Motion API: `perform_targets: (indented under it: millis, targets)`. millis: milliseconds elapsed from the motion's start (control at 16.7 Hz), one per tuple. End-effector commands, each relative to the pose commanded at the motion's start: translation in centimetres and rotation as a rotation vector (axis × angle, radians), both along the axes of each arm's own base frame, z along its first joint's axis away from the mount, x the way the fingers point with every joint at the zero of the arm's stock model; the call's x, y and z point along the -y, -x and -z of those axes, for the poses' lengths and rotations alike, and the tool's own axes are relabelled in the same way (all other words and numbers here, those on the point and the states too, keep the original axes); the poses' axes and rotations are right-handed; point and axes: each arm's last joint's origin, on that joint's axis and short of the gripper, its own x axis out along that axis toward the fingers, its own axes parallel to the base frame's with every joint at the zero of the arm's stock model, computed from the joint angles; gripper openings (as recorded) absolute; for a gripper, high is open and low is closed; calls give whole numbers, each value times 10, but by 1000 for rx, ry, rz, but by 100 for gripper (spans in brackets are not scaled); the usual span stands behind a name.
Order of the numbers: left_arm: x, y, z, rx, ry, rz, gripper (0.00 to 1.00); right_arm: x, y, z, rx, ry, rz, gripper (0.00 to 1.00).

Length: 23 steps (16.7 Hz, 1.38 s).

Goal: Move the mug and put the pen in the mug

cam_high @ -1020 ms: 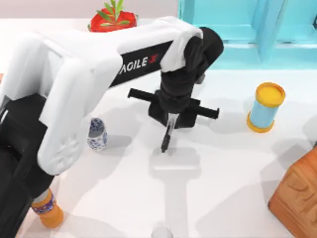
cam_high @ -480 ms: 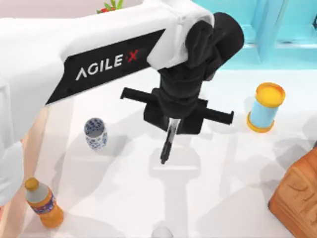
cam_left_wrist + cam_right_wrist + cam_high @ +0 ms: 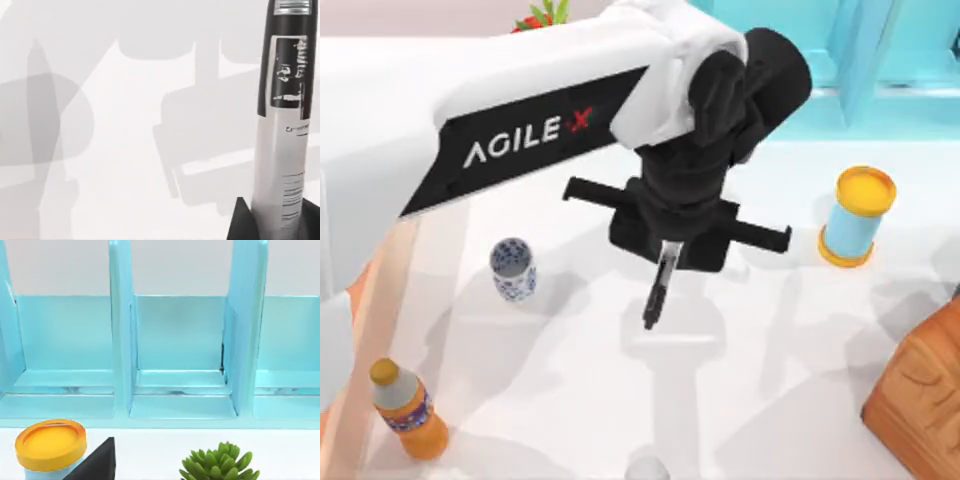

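The mug (image 3: 513, 268), a small white cup with a blue pattern, stands upright on the white table at the left. My left gripper (image 3: 667, 252) hangs above the table's middle, to the right of the mug, shut on the pen (image 3: 657, 292). The pen is a slim black marker that points down from the fingers, its tip in the air above its own shadow. In the left wrist view the pen (image 3: 284, 125) shows its white-grey label band, with a dark fingertip (image 3: 241, 226) beside it. A black wedge (image 3: 98, 463) of my right gripper shows in the right wrist view.
A light-blue cylinder with yellow ends (image 3: 857, 216) stands at the right. An orange bottle (image 3: 408, 411) is at the front left and a wooden box (image 3: 922, 398) at the front right. A cyan shelf (image 3: 840, 60) and a potted plant (image 3: 546, 14) line the back.
My left arm has risen with the pen, so it looms larger from above and uncovers the orange bottle. In the last half second it barely moved. The mug stayed put.
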Motion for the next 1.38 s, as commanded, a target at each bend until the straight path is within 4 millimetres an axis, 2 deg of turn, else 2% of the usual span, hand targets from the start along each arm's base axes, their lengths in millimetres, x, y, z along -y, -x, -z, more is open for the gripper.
perform_targets:
  millis: [300,660,960,1380]
  targets:
    - [-15,0,5,183,74,39,0,0,0,0,0,0,0,100]
    - [-52,11,15,524,187,73,0,0,0,0,0,0,0,100]
    - [-94,38,22,849,270,73,0,0,0,0,0,0,0,100]
    - [-152,89,30,1258,367,28,0,0,0,0,0,0,0,100]
